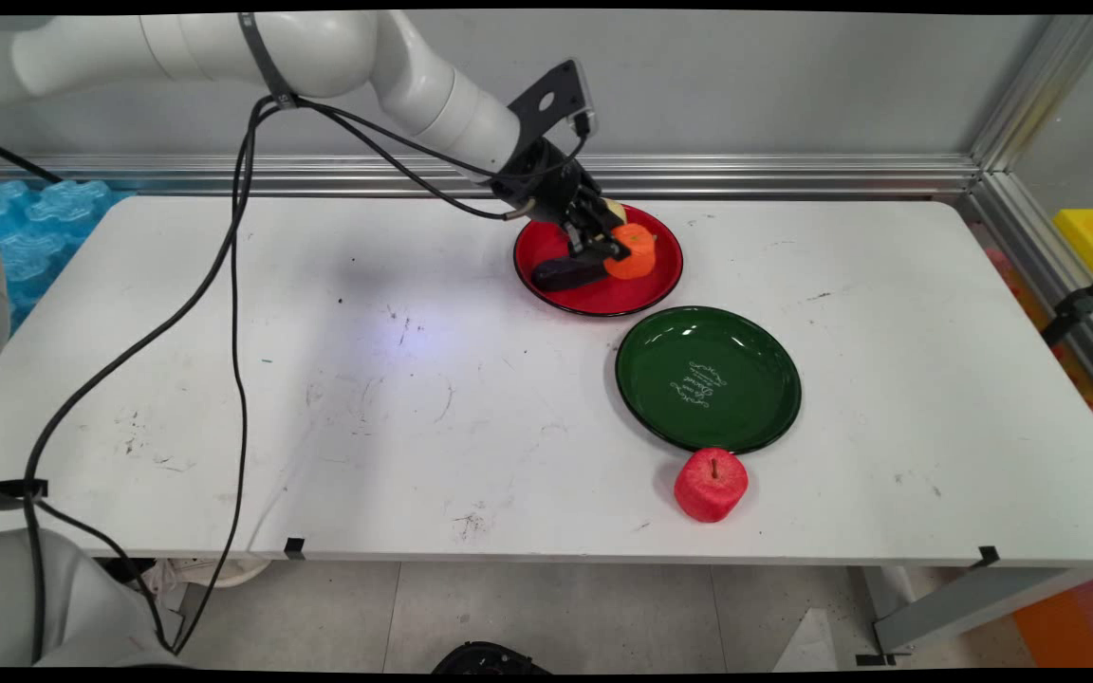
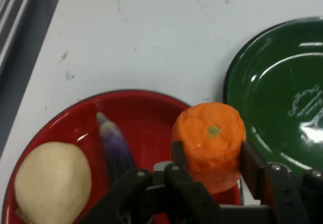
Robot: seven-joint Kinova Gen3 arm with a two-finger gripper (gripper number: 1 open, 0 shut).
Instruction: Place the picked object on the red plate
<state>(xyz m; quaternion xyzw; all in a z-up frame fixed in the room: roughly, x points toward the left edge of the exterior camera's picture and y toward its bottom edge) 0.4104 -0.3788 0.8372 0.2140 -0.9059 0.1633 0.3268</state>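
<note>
Two plates lie on the white table [image 1: 319,379], and I take the red plate [image 1: 603,296] as the landmark. It sits toward the far side of the table, near the wall. The gripper [image 1: 615,249] is low over this plate, and its two fingers [image 2: 177,156] stand on both sides of an orange [image 2: 209,138], one on each side and touching it, so the gripper is closed around the orange. The orange is upright with its small green stem mark on top, and it sits over the side of the red plate that faces the green plate. In the hand view I cannot tell if the orange rests on the plate or is lifted a little.

Also on the red plate lies a dark purple eggplant [image 2: 117,151], just beside the orange, and a pale yellow round fruit [image 2: 53,181] on the other side of the eggplant. What kind of fruit it is, I cannot tell.

The green plate [image 1: 755,417] lies just beside the red plate, toward the near right; whether the rims touch I cannot tell. It has small white writing in the middle. A red apple [image 1: 711,485] stands on the table beyond the green plate from the red plate, just beside the green plate's near rim.
</note>
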